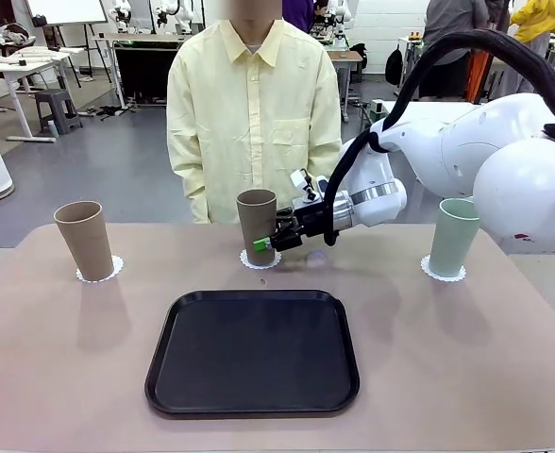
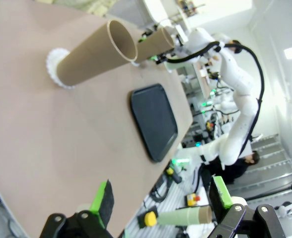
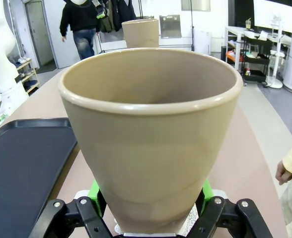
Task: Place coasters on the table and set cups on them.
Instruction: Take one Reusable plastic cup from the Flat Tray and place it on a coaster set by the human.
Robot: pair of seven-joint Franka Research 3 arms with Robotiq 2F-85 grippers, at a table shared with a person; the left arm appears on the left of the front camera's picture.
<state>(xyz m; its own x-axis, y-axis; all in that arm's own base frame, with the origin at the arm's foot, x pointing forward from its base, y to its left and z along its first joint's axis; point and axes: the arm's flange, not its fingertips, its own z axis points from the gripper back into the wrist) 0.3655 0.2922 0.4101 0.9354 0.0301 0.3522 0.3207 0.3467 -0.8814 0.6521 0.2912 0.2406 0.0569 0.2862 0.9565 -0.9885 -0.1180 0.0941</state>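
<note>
Three cups upright on doily coasters along table's [image 1: 60,377] far side: tan cup [image 1: 85,240] left, brown cup [image 1: 257,225] centre, mint cup [image 1: 454,236] right. Right gripper [image 1: 270,242] straddling brown cup's base; grip or release not discernible. Left gripper [image 2: 161,201] spread wide, empty.

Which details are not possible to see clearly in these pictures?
- Front view: the right gripper pads at the brown cup; touching or just apart, too small to tell.
- Right wrist view: the coaster under it, mostly hidden by cup and fingers.
- Front view: the person's hands, hidden behind the table.
</note>
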